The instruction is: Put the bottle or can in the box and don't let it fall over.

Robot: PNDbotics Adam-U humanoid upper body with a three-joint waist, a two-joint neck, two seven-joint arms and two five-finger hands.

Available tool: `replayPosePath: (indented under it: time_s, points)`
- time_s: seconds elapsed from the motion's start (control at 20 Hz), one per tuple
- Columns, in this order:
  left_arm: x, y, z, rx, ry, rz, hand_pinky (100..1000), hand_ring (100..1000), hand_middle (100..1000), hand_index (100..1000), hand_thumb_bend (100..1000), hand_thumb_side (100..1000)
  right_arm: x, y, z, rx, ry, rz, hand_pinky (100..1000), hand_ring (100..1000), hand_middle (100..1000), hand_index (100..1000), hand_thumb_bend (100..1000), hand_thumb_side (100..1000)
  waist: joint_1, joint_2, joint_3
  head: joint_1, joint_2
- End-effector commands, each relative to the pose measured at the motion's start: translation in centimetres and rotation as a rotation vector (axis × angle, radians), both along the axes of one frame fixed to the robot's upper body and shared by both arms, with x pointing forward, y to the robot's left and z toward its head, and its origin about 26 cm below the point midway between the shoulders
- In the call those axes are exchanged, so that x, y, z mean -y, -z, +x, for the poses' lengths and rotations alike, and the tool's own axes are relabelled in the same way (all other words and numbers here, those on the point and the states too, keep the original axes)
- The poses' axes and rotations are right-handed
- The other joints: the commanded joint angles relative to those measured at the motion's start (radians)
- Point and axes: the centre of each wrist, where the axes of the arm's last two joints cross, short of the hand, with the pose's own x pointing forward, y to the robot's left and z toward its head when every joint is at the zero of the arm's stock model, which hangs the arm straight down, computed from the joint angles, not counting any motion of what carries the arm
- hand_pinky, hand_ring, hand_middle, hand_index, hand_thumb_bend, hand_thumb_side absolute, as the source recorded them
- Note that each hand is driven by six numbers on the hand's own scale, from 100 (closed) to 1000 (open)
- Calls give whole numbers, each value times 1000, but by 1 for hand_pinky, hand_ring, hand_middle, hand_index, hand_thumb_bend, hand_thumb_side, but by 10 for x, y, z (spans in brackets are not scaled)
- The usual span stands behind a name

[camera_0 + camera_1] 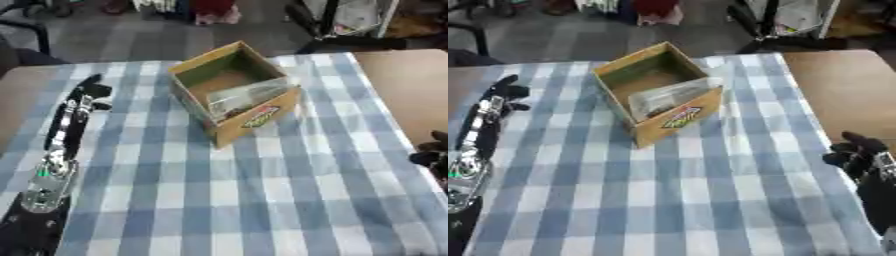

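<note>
Item: box, frame centre, clear bottle inside, apparently leaning. Left hand released; right hand curled, empty. We judge placement done; next, withdraw.

The box is standing open-topped on the checked cloth, a clear bottle leaning across its opening. Cloth is lying bare beside and before the box.

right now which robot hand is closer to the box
Left. The left robot hand lies on the cloth just beside the box, at about its level. The right robot hand sits farther off, near the table's right edge, lower in view.
</note>
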Motion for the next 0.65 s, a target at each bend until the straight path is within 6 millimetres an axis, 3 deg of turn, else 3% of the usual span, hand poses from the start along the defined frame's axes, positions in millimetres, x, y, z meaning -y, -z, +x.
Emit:
replayPosePath:
  time_s: [0.05, 0.65]
  points:
    - [4, -10, -10, 10, 31, -38, 678, 776, 685, 915, 164, 999, -1, -5, 1, 14, -22, -12, 758, 640, 623, 800, 100, 817, -1, -17, 1, 12, 11]
    - [-9, -7, -75, -31, 76, -120, 676, 774, 680, 912, 160, 1000, 0, 0, -2, -6, -27, -18, 757, 640, 623, 801, 100, 814, -2, -32, -3, 2, 18]
